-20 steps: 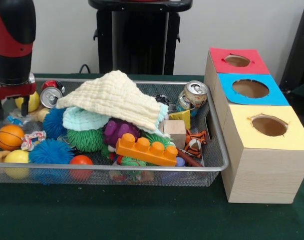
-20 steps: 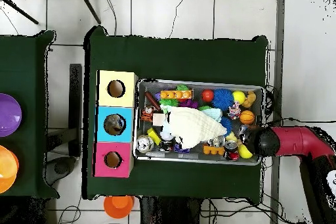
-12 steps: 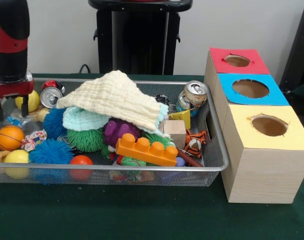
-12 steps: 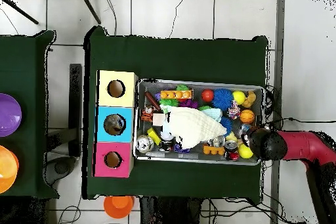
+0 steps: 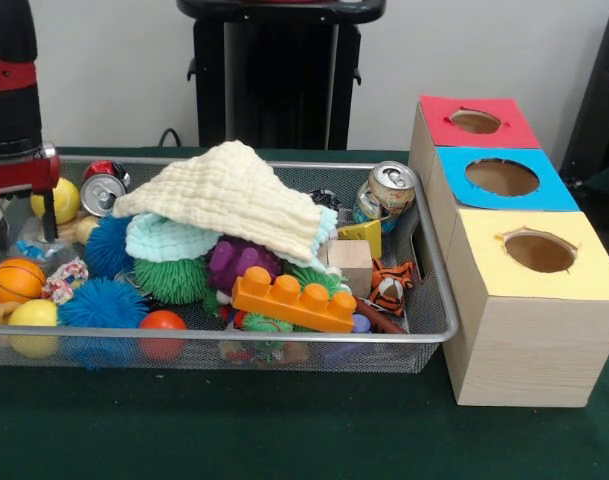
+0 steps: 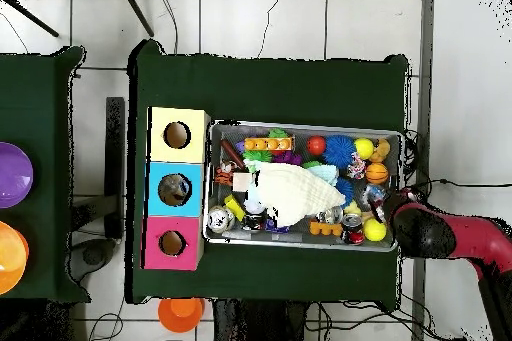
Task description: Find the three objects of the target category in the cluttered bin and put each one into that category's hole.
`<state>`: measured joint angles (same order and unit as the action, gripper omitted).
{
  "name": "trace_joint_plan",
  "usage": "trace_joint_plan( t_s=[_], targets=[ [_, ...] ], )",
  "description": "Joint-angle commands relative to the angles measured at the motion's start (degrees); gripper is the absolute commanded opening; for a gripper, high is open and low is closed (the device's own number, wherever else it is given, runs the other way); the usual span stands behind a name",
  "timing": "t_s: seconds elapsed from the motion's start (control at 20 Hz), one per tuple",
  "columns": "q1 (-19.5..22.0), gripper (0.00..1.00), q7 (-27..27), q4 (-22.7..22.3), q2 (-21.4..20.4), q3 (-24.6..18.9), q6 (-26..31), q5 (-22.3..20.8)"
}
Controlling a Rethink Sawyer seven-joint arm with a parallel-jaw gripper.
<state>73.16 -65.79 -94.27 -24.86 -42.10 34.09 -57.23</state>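
A wire mesh bin holds a heap of toys under a cream cloth. At its left end lie an orange ball, yellow balls, blue spiky balls and a silver can. Another can leans at the right end, near a wooden cube and an orange brick. My gripper hangs open in the bin's left end, down behind the orange ball at a clear plastic bag, holding nothing. In the overhead view the arm reaches the bin's right edge.
Three wooden boxes with round holes stand to the right of the bin: red, blue, yellow. A black stand rises behind the bin. A neighbouring table in the overhead view carries a purple bowl.
The arm has tilted left in the front view, its fingers hardly moving; overhead it is still at the bin's right edge. The toys have hardly shifted.
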Motion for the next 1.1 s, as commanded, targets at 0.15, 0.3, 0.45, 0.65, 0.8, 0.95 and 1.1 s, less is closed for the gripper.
trace_joint_plan(
  t_s=[0.15,0.3,0.45,0.65,0.8,0.95,1.1],
  targets=[
    [1.5,1.0,26.19,-1.12,7.39,-11.62,-4.21,-0.99],
    [0.93,1.0,25.67,-0.75,7.15,-11.09,-3.17,-1.06],
    [-0.97,1.0,23.65,0.46,6.71,-8.85,-2.09,-1.81],
    [-2.62,1.0,21.85,1.26,6.04,-7.02,-1.44,-2.25],
    [-3.38,1.0,20.93,1.65,5.81,-6.2,-1.32,-2.56],
    [-4.16,1.0,20.03,2.21,5.95,-5.23,-1.36,-3.25],
    [-3.97,1.0,20.74,2.34,6.32,-5.29,-0.45,-2.07]
  ],
)
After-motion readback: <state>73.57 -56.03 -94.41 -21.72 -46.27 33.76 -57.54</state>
